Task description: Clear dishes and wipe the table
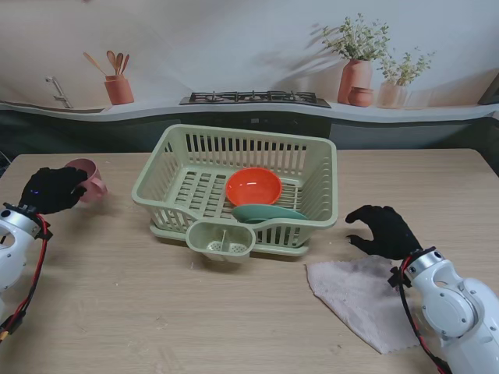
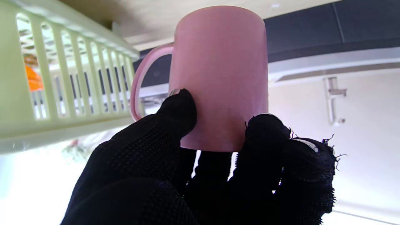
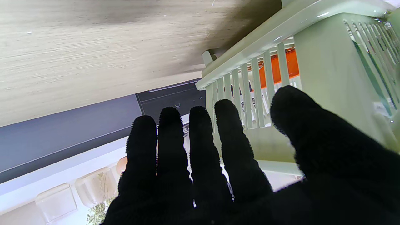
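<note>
my left hand (image 1: 51, 189) pinches the pink mug (image 1: 92, 179) at the counter's (image 1: 156, 312) left edge; the dish rack (image 1: 312, 167) lies to its right. my right hand (image 1: 386, 230), fingers spread and holding nothing, hovers just beside the cloth (image 1: 359, 296).

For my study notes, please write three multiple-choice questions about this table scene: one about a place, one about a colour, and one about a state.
1. Where does the cloth lie?
A. in the rack
B. on the table, at the right
C. under the mug

2. What colour is the bowl in the rack?
A. orange
B. blue
C. white

3. What does the left hand do?
A. hangs open
B. holds the cloth
C. holds the pink mug

Answers: 1 B, it lies flat by the right hand; 2 A, orange shows in the stand view; 3 C, fingers wrap the mug.
</note>
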### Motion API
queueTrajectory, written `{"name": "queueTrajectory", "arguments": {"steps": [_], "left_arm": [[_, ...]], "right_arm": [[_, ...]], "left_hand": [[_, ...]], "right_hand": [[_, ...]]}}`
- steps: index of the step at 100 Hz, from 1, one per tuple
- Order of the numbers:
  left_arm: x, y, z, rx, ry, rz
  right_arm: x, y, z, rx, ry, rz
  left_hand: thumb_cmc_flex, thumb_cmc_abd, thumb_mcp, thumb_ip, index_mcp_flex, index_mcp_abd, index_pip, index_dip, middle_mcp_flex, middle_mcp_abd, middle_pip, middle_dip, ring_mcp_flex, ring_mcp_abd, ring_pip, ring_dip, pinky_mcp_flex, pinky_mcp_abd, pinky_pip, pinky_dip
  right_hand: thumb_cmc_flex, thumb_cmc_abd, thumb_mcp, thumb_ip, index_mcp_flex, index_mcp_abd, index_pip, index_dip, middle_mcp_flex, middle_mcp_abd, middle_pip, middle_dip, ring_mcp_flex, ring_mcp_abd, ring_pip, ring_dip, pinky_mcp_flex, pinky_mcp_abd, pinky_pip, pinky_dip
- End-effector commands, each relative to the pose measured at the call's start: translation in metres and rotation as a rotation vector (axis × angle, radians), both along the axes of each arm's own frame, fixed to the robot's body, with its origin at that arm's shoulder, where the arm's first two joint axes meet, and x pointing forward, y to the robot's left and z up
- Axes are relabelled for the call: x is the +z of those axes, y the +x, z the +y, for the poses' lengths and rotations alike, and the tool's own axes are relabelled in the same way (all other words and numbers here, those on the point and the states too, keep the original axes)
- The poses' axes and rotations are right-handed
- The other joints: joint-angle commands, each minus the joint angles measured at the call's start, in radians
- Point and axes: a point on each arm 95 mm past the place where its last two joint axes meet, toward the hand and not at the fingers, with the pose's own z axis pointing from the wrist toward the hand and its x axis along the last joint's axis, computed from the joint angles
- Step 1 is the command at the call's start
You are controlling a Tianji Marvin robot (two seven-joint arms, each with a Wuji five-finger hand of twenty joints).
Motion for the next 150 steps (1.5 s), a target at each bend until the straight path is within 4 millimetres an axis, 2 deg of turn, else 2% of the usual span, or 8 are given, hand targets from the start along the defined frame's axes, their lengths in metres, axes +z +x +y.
{"name": "queueTrajectory", "arguments": {"steps": [1, 16, 18, 25, 34, 77, 122, 150], "left_arm": [[0.019, 0.004, -0.004, -0.022, 0.001, -0.028], [0.041, 0.005, -0.009, -0.068, -0.006, -0.044], [0.044, 0.006, -0.009, -0.074, -0.006, -0.045], [0.052, 0.008, -0.013, -0.090, -0.010, -0.041], [0.061, 0.011, -0.017, -0.106, -0.023, -0.041], [0.098, 0.031, -0.043, -0.182, -0.076, -0.025], [0.134, 0.053, -0.091, -0.290, -0.126, 0.024], [0.147, 0.066, -0.131, -0.361, -0.144, 0.115]], "right_arm": [[-0.002, -0.002, 0.002, 0.010, -0.001, 0.010], [-0.001, -0.002, 0.001, 0.014, 0.001, 0.007], [-0.001, -0.002, 0.001, 0.015, 0.001, 0.005], [0.000, -0.002, 0.001, 0.017, 0.000, 0.002], [0.000, -0.002, 0.000, 0.017, 0.002, 0.000], [0.001, -0.002, -0.001, 0.015, 0.005, -0.006], [0.002, -0.002, -0.003, 0.011, 0.009, -0.013], [0.002, -0.003, -0.005, 0.003, 0.014, -0.014]], "left_hand": [[0.090, 0.044, 0.136, 0.010, 0.017, -0.094, 0.243, 0.085, 0.087, 0.100, 0.181, 0.095, 0.034, 0.033, 0.057, 0.048, 0.018, 0.032, 0.016, 0.009], [0.089, 0.044, 0.134, 0.009, 0.017, -0.094, 0.243, 0.085, 0.088, 0.099, 0.183, 0.095, 0.036, 0.029, 0.059, 0.049, 0.018, 0.032, 0.015, 0.010], [0.086, 0.048, 0.134, 0.010, 0.015, -0.115, 0.248, 0.090, 0.087, 0.098, 0.184, 0.095, 0.036, 0.029, 0.059, 0.049, 0.017, 0.032, 0.015, 0.011], [0.088, 0.045, 0.133, 0.010, 0.015, -0.100, 0.243, 0.093, 0.087, 0.098, 0.185, 0.094, 0.036, 0.029, 0.059, 0.049, 0.017, 0.032, 0.017, 0.012], [0.087, 0.049, 0.133, 0.011, 0.014, -0.118, 0.244, 0.098, 0.087, 0.098, 0.185, 0.093, 0.036, 0.029, 0.059, 0.049, 0.018, 0.032, 0.017, 0.013], [0.085, 0.052, 0.128, 0.013, 0.012, -0.127, 0.241, 0.103, 0.084, 0.095, 0.186, 0.092, 0.035, 0.023, 0.060, 0.049, 0.017, 0.032, 0.016, 0.014], [0.087, 0.058, 0.119, 0.014, 0.008, -0.128, 0.240, 0.099, 0.081, 0.094, 0.188, 0.091, 0.034, 0.015, 0.060, 0.049, 0.014, 0.032, 0.017, 0.012], [0.087, 0.063, 0.116, 0.016, 0.010, -0.133, 0.243, 0.102, 0.079, 0.092, 0.189, 0.090, 0.033, 0.014, 0.060, 0.049, 0.013, 0.032, 0.017, 0.011]], "right_hand": [[0.007, 0.007, 0.020, 0.044, 0.005, -0.007, 0.007, -0.002, 0.005, -0.015, 0.005, 0.007, -0.006, -0.016, 0.002, 0.000, -0.012, -0.021, -0.007, 0.011], [0.007, 0.007, 0.020, 0.044, 0.005, -0.007, 0.007, -0.001, 0.006, -0.015, 0.005, 0.007, -0.006, -0.016, 0.002, 0.000, -0.012, -0.021, -0.007, 0.011], [0.007, 0.007, 0.020, 0.044, 0.005, -0.008, 0.007, -0.001, 0.006, -0.014, 0.005, 0.007, -0.006, -0.016, 0.002, 0.000, -0.011, -0.021, -0.007, 0.011], [0.007, 0.007, 0.020, 0.044, 0.006, -0.006, 0.007, -0.001, 0.005, -0.014, 0.005, 0.007, -0.005, -0.016, 0.002, 0.000, -0.011, -0.020, -0.007, 0.011], [0.008, 0.007, 0.021, 0.044, 0.006, -0.006, 0.007, -0.001, 0.006, -0.014, 0.005, 0.007, -0.006, -0.016, 0.002, 0.000, -0.012, -0.020, -0.007, 0.011], [0.008, 0.006, 0.021, 0.043, 0.007, -0.006, 0.006, -0.001, 0.007, -0.015, 0.005, 0.007, -0.006, -0.016, 0.001, 0.000, -0.012, -0.019, -0.007, 0.010], [0.009, 0.006, 0.021, 0.044, 0.008, -0.005, 0.006, -0.001, 0.008, -0.014, 0.005, 0.007, -0.005, -0.015, 0.002, 0.000, -0.012, -0.020, -0.007, 0.010], [0.009, 0.006, 0.021, 0.044, 0.009, -0.007, 0.005, -0.001, 0.008, -0.015, 0.004, 0.007, -0.005, -0.015, 0.002, 0.000, -0.012, -0.019, -0.008, 0.010]]}}
